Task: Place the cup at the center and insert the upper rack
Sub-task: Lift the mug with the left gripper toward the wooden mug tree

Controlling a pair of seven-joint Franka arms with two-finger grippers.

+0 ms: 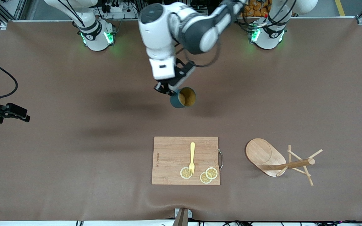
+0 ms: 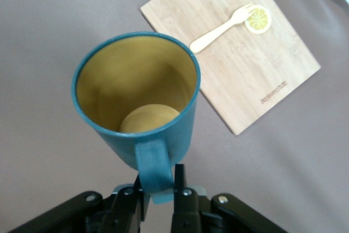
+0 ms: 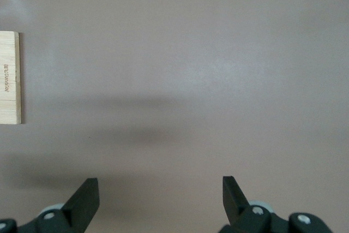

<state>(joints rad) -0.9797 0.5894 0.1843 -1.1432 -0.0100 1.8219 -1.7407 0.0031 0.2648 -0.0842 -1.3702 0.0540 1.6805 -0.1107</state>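
Front view, cup: the small dark teal-green mug with a yellowish-tan interior (image 1: 184,97) hangs in the air over bare brown table (image 1: 58,163) near its middle, tilted so its mouth faces the camera.
Front view, left gripper: the left gripper (image 1: 168,91) reaches in from its base and carries the mug at its handle side.
Front view, upper rack: the light wooden mug tree with an oval base, round post and thin pegs (image 1: 280,160) lies toppled on its side toward the left arm's end, well apart from the mug.
Front view, board: a rectangular bamboo cutting board (image 1: 171,157) lies beside the mug tree, bearing a pale yellow fork (image 1: 192,157) and three lemon slices (image 1: 208,175).
Front view, right gripper: the right gripper (image 1: 14,113) waits over the right arm's end of the table.
Left wrist view, grip: the left fingers (image 2: 143,203) are clamped on the mug's loop handle (image 2: 152,167); the mug body projects straight out from the fingertips, interior empty.
Left wrist view, handling: judged rigid, light and smooth-glazed; held by the handle alone it may pivot, so it should be set down gently and upright.
Right wrist view, right gripper: jaws spread wide and holding nothing, over bare table with one board edge in sight.
Rack handling: judged stiff and light but awkward; the central post looks the best hold, the pegs too thin.
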